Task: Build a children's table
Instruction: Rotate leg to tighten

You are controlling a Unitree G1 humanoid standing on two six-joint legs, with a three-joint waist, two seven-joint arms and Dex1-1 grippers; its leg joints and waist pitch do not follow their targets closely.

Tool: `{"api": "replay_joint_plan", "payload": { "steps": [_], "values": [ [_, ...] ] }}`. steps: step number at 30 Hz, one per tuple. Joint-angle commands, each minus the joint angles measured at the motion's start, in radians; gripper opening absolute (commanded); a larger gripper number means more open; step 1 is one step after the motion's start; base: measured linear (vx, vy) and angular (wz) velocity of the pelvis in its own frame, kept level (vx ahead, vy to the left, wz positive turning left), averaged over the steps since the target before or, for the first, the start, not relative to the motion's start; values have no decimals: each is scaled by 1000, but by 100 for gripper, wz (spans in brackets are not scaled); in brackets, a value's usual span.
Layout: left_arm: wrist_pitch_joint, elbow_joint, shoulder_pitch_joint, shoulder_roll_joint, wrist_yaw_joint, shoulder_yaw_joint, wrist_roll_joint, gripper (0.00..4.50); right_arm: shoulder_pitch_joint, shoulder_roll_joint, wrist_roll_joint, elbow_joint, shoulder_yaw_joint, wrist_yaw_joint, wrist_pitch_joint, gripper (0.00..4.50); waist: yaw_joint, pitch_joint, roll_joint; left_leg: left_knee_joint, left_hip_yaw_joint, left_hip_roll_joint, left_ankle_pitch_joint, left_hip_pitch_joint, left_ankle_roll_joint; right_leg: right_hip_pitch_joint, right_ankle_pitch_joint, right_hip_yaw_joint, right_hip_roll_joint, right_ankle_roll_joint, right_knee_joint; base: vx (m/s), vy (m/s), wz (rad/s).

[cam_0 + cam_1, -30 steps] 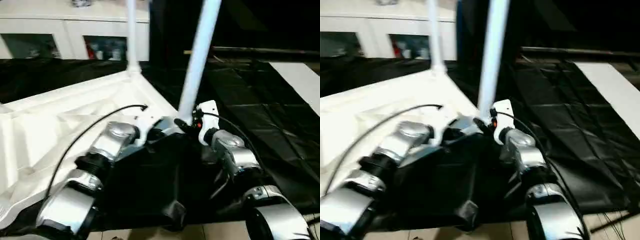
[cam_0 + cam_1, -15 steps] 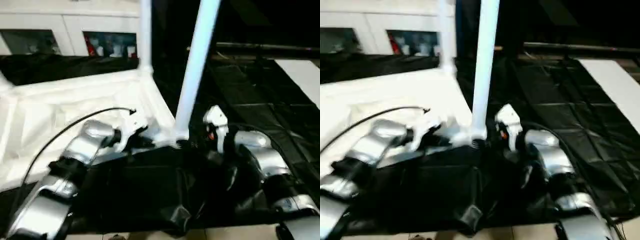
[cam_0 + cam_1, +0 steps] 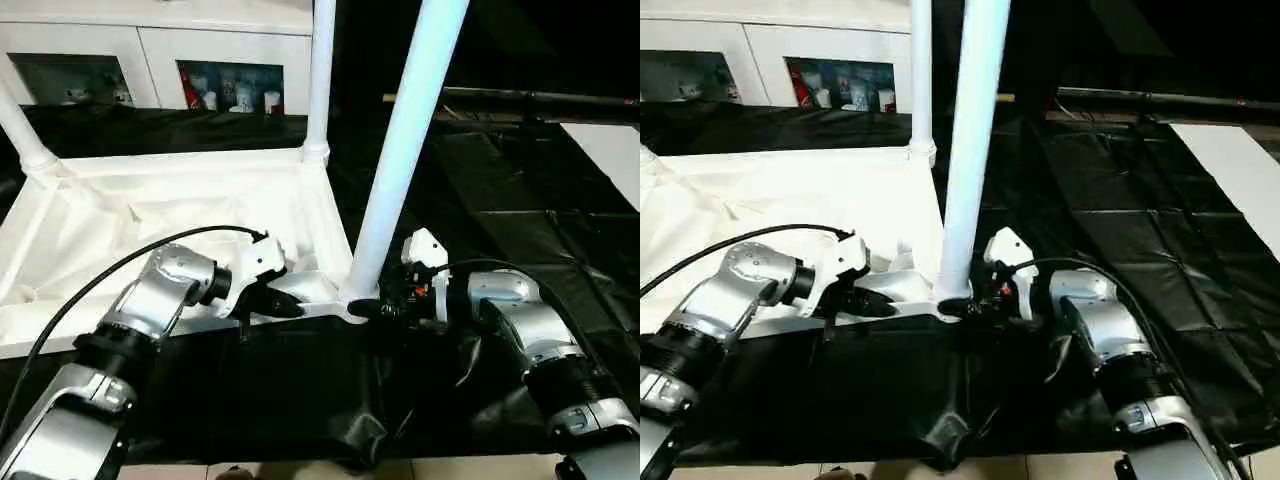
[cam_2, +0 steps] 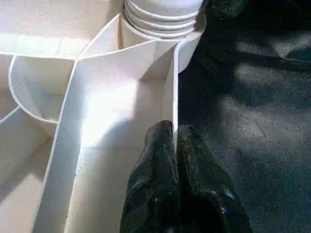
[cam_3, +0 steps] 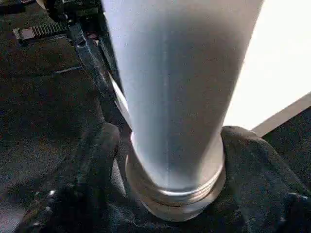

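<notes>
The white tabletop (image 3: 120,215) lies upside down on a black sheet, ribbed underside up. A long white leg (image 3: 405,150) stands in its near right corner socket (image 4: 163,19). Two more legs rise from the far right corner (image 3: 320,70) and the far left corner (image 3: 18,130). My left gripper (image 3: 290,306) is shut on the tabletop's near rim just left of that socket; in the left wrist view its fingers (image 4: 160,150) pinch the thin rim wall. My right gripper (image 3: 368,308) grips the near leg's base, a finger (image 5: 82,179) on each side of it.
Black plastic sheet (image 3: 500,180) covers the floor around the tabletop and bunches up below my arms. A white glass-door cabinet (image 3: 150,50) stands behind. A dark bar (image 3: 540,97) and a white board (image 3: 610,150) lie at the back right.
The whole picture has shifted, so the camera has moved and more of the tabletop shows. Both grippers stay at the near right corner, left on the rim, right at the leg's base.
</notes>
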Motion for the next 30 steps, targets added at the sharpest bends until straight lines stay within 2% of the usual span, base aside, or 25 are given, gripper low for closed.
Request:
{"api": "replay_joint_plan", "payload": {
  "steps": [1, 5, 7, 15, 17, 18, 19, 21, 22, 23, 24, 25, 27, 28, 30],
  "values": [
    [18, -8, 17, -3, -26, -26, 1, 0, -8, 2, 12, 10, -1, 10, 10, 313, 1, -59, -2, -50, -1, 32, -95, 17, 61, 44, 104, 27, -65, -267, -48, 0, 0, 0],
    [17, -9, 25, 1, -24, -28, 1, 0, 0, 0, 7, 2, 3, 13, 15, 267, 0, -59, -2, -50, -1, 32, -101, 16, 53, 45, 81, 27, -66, -261, -49, 0, 0, 0],
    [14, -6, 28, 0, -20, -30, 4, 0, 6, -2, 2, 3, 5, 13, 11, 258, 0, -59, -3, -50, -2, 32, -96, 17, 55, 45, 85, 27, -66, -260, -48, 0, 0, 0],
    [32, -24, 49, -7, -11, -34, 8, 0, 28, -1, -8, -6, 12, 5, 18, 247, 0, -61, -4, -47, -1, 31, -83, 16, 63, 46, 107, 27, -65, -263, -45, 0, 0, 0],
    [37, -6, 47, -24, 17, -30, 12, 0, 29, 20, -23, 24, 0, -60, 18, 247, -2, -59, -8, -48, 0, 31, -93, 17, 60, 44, 83, 27, -65, -261, -48, 0, 0, 0],
    [38, -6, 48, -25, 19, -29, 12, 0, 30, 22, -25, 26, -1, -69, 18, 247, -2, -59, -6, -49, -1, 31, -99, 18, 57, 43, 71, 27, -66, -260, -49, 0, 0, 0],
    [43, 13, 40, -41, 56, -22, 19, 0, 21, 41, -37, 59, -14, -131, 17, 247, -5, -56, -9, -52, 0, 32, -124, 19, 48, 39, 27, 28, -67, -257, -54, 0, 0, 0],
    [48, 38, 28, -62, 105, -11, 26, 0, 10, 63, -49, 98, -29, -204, 17, 247, -9, -52, -8, -57, -3, 32, -175, 23, 21, 36, -70, 29, -69, -243, -65, 0, 0, 0],
    [65, 99, -6, -117, 226, 23, 36, 0, -14, 111, -55, 167, -65, -337, 28, 247, -12, -51, -11, -60, -3, 31, -195, 23, 2, 36, -121, 30, -70, -233, -68, 0, 0, 0],
    [72, 120, -19, -137, 270, 36, 38, 0, -23, 128, -54, 188, -76, -380, 33, 247, -16, -47, -8, -64, -6, 31, -242, 30, -21, 29, -207, 30, -72, -221, -77, -51, 2, -2],
    [77, 137, -30, -153, 310, 46, 40, 0, -32, 141, -56, 207, -84, -419, 33, 247, -17, -47, -9, -66, -7, 30, -259, 31, -30, 29, -247, 30, -73, -210, -80, -51, 2, -2],
    [90, 172, -52, -188, 385, 65, 43, 0, -51, 172, -59, 246, -103, -507, 37, 247, -17, -49, -14, -68, -11, 30, -260, 26, -39, 34, -285, 29, -76, -189, -82, -55, 10, -5],
    [100, 197, -67, -211, 434, 76, 44, 0, -67, 195, -55, 275, -120, -572, 44, 247, -19, -48, -14, -69, -12, 29, -274, 28, -41, 25, -304, 31, -75, -175, -86, -26, 7, -3],
    [120, 237, -93, -250, 504, 90, 45, 0, -100, 242, -30, 327, -166, -695, 53, 247, -20, -49, -16, -69, -12, 28, -278, 27, -37, 26, -309, 31, -75, -170, -87, 0, 0, 0],
    [123, 259, -106, -271, 542, 93, 48, 0, -121, 271, -10, 355, -194, -755, 59, 247, -22, -49, -15, -69, -12, 26, -289, 28, -38, 21, -330, 33, -76, -166, -91, 0, 0, 0]
  ]
}}
